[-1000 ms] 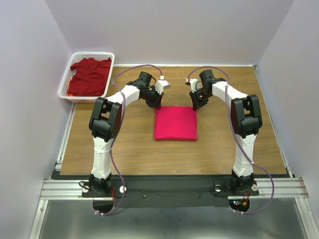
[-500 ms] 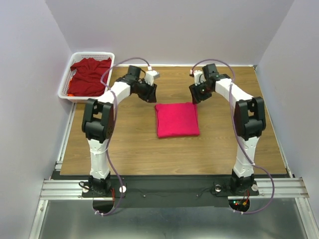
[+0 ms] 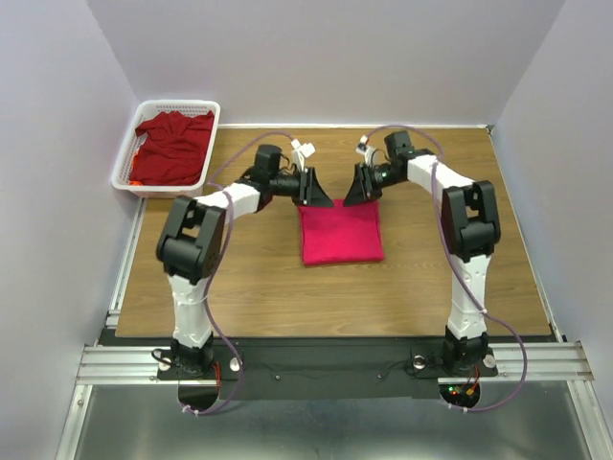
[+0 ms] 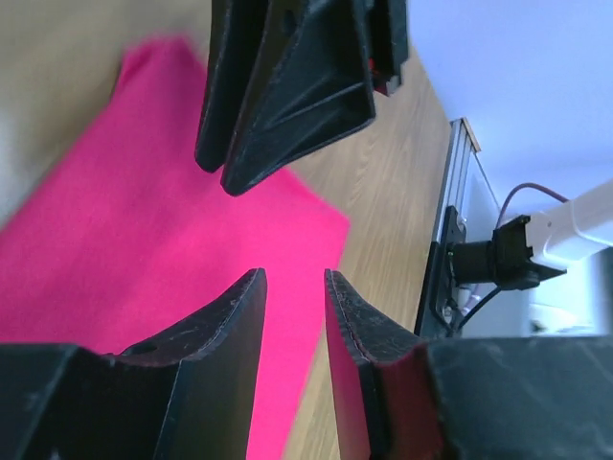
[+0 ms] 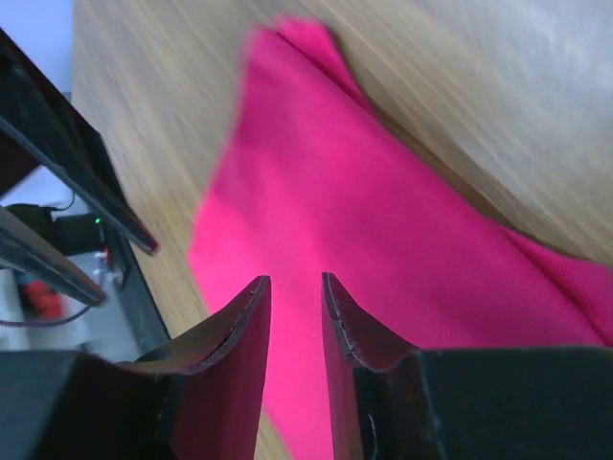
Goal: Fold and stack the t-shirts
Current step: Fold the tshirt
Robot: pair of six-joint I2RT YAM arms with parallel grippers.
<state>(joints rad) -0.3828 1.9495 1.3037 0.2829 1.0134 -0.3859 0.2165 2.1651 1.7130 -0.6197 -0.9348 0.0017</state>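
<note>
Pink t-shirt (image 3: 341, 235), far corners beneath left hand (image 4: 294, 275), right hand (image 5: 295, 278)

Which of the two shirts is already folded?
The bright pink t-shirt, lying as a flat, neat rectangle in the middle of the table. The maroon t-shirt lies crumpled in the white basket at the far left corner.

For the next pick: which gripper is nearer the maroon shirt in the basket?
Left. The left gripper is right of the maroon shirt; the right gripper is farther right.
</note>
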